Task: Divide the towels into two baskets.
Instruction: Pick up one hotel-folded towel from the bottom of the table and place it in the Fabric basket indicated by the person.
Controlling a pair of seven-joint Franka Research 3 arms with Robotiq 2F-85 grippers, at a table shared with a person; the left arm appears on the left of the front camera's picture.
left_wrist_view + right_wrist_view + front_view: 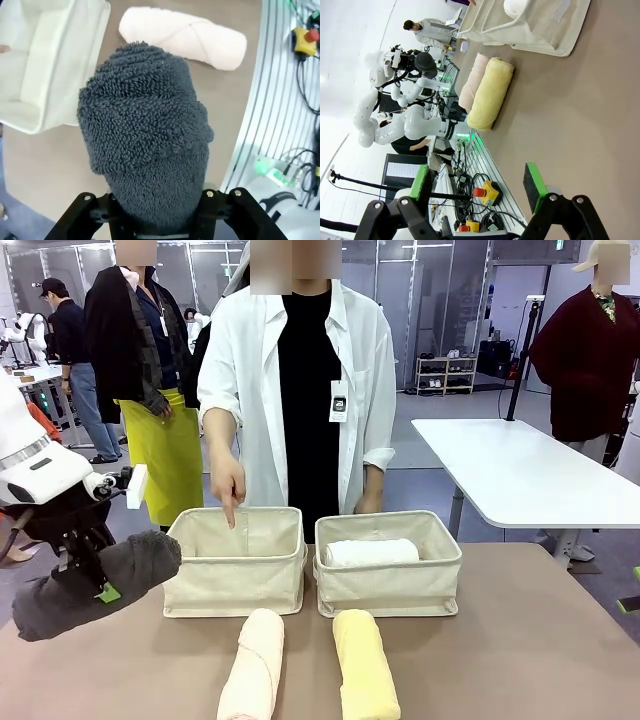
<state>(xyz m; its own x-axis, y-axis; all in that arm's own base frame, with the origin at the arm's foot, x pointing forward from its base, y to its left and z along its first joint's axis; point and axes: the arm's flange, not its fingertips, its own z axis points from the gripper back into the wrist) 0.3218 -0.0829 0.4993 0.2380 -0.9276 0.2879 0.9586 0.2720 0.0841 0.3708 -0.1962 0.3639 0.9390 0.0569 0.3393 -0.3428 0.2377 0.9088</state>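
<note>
My left gripper (93,578) hangs above the table's left end, shut on the dark grey towel (95,585), which it holds lifted and tilted. In the left wrist view the same grey roll (145,145) stands up between the jaws of the left gripper (157,217). The left basket (235,565) holds no towel that I can see, and a person's finger (231,510) points into it. A white towel (370,552) lies in the right basket (388,585). The pink towel (252,665) and the yellow towel (365,665) lie side by side in front. My right gripper (480,185) is open, high over the table.
The person in a white shirt (300,370) stands behind the baskets. A white table (520,475) stands at the back right. Cables and an emergency stop button (487,192) lie along the table's near edge. Bare tabletop (520,640) extends to the right.
</note>
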